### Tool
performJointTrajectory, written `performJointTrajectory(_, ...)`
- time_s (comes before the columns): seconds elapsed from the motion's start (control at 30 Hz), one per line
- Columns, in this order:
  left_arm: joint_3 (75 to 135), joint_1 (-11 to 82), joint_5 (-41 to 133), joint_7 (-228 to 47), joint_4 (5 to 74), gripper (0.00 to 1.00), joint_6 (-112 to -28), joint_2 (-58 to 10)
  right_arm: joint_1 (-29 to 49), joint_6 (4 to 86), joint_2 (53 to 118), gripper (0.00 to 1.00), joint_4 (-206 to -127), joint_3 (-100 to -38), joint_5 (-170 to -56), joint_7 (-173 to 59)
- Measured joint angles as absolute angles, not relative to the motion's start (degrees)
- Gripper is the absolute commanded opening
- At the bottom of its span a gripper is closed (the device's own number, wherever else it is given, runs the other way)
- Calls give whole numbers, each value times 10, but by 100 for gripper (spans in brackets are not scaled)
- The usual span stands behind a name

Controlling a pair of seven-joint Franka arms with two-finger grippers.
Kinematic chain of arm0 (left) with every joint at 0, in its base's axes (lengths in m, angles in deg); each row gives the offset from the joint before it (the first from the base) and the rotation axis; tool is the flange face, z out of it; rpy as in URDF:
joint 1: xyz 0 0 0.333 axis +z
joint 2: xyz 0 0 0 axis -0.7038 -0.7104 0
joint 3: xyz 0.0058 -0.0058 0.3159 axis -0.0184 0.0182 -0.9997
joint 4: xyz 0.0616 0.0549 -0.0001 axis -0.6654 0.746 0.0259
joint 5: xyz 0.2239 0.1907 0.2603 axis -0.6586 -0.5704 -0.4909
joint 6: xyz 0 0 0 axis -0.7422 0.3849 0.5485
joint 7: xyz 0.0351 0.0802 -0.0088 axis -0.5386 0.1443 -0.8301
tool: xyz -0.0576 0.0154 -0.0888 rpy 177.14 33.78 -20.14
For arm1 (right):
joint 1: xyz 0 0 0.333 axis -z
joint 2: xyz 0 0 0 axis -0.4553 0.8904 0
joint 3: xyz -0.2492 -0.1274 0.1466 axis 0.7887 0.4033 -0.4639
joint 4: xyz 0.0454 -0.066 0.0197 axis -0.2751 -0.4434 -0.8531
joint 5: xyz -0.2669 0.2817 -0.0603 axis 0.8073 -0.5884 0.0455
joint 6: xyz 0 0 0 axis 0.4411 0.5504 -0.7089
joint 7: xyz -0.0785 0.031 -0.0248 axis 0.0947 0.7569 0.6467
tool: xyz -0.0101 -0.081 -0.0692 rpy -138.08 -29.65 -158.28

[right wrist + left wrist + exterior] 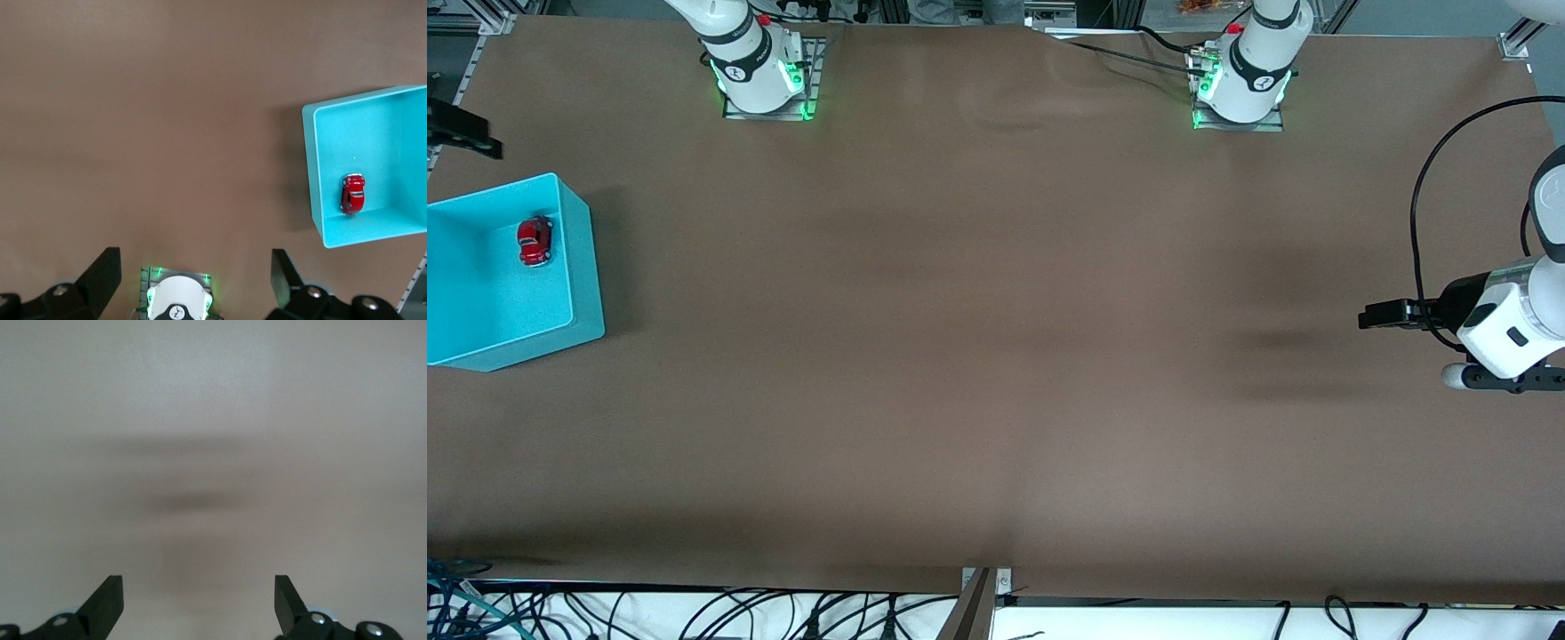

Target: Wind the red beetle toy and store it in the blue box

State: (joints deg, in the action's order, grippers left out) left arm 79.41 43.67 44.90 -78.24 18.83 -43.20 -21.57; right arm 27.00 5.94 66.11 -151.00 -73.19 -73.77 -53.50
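Red beetle toy (pixel 535 240) already sits inside the blue box (pixel 580 267), at the wall toward the bases, so storing looks done (winding, can't tell). Right gripper (pixel 190 277) high above the table beside the box, left gripper (pixel 199 603) over bare table well apart from it, both spread wide and empty. Next: probably nothing but parking.

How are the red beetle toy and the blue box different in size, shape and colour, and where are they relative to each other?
Size: the red beetle toy is tiny; the blue box is far bigger.
Shape: the toy has a rounded car body; the box is rectangular with plain smooth walls and an open top.
Colour: the toy is glossy red with dark windows; the box is light turquoise.
The toy sits inside the box. Both are at the right arm's end of the table.
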Motion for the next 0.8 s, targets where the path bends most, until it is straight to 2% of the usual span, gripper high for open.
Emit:
performJointTrajectory(0.53,794,437,449,-782,188,100,-432,-216,266,130,728,100,-1515,-731,-742,-535)
performJointTrajectory(0.8,794,437,449,-782,188,100,-432,-216,253,134,735,100,-1515,-733,-742,-550)
